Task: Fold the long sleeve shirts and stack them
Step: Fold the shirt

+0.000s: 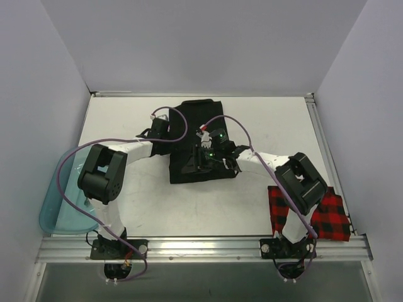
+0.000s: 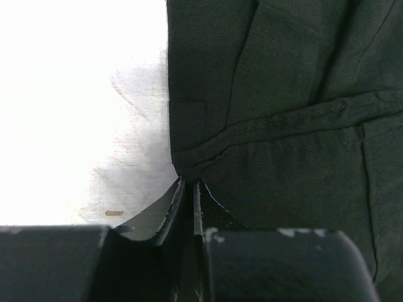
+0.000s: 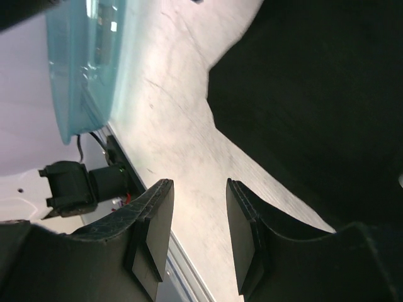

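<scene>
The left claw (image 2: 189,189) sits at the left edge of the black shirt (image 2: 283,126), its jaws nearly together right where a seamed fold reaches the cloth's border. We cannot tell whether any fabric is actually caught between them. The right claw (image 3: 198,195) is released, with bare counter showing between its jaws and the black cloth just beside it.

The black shirt lies in a rough rectangle at the middle of the counter (image 2: 75,94). The red-and-black check shirt (image 1: 327,217) lies well apart at the near right corner, partly hidden by the right arm.

We see 3 risks:
- The left claw may take only the top layer, so a lift would peel the fold open instead of carrying it.
- It may nip too little edge, and the cloth would slip out.
- The purple cable (image 1: 233,126) arcs over the shirt and could drag on it.

The counter is pale, smooth and lightly scuffed, so cloth should slide easily. Plain white walls (image 1: 201,44) enclose it on 3 sides, and a translucent teal tub (image 3: 82,63) sits at its left edge.
</scene>
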Tool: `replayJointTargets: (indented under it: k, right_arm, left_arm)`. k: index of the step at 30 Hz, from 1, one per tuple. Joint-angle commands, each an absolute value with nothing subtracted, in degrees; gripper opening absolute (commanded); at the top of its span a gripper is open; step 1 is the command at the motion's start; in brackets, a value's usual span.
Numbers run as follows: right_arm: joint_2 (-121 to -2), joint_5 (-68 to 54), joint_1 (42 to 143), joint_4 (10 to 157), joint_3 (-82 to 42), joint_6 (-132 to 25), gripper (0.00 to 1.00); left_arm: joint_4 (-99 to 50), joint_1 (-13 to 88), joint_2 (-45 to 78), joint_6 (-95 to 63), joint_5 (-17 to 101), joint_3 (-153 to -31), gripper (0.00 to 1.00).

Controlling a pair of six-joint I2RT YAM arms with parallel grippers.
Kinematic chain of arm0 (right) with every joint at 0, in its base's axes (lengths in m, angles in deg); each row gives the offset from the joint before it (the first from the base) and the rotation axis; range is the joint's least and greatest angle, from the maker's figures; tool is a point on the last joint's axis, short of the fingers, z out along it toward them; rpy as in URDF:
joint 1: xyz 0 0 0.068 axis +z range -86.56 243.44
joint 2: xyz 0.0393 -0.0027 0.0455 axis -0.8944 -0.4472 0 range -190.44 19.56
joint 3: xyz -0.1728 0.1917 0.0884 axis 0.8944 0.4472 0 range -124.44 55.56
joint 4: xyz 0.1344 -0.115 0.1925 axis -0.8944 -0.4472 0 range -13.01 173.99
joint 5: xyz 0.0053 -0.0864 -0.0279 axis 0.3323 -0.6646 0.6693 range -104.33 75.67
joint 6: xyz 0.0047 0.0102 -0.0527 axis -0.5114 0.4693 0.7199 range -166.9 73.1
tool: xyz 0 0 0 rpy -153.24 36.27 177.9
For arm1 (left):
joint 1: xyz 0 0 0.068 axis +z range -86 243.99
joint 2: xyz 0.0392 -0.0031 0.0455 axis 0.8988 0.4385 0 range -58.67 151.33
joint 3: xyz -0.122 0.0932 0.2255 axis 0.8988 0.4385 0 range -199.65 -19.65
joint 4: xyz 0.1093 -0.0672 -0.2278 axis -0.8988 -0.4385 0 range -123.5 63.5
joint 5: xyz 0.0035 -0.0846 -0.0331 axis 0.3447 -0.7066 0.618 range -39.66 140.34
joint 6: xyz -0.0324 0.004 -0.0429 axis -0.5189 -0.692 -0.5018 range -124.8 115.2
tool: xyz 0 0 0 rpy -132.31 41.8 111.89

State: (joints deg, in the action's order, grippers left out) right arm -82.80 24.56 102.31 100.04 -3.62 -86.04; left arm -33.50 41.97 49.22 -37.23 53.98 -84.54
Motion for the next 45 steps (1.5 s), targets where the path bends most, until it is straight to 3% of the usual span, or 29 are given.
replayJointTargets:
  k: [1,14,29,45]
  right_arm:
    - [-85.5,25.8,103.3,110.0,-5.8,-90.5,0.39]
    - [-98.6,25.0,103.4,125.2,1.3,-98.4,0.39]
    - [-100.9,25.2,103.3,126.2,3.3,-98.6,0.39]
    - [-100.6,25.3,103.3,124.9,4.7,-98.5,0.39]
  left_arm:
    - [-34.6,42.3,49.2,-35.8,54.6,-87.3,0.15]
    - [-38.2,42.3,49.7,-34.8,56.8,-90.6,0.15]
    - [-39.3,42.4,50.4,-32.2,59.2,-93.8,0.11]
    - [-31.7,44.7,55.5,-32.0,60.5,-96.3,0.15]
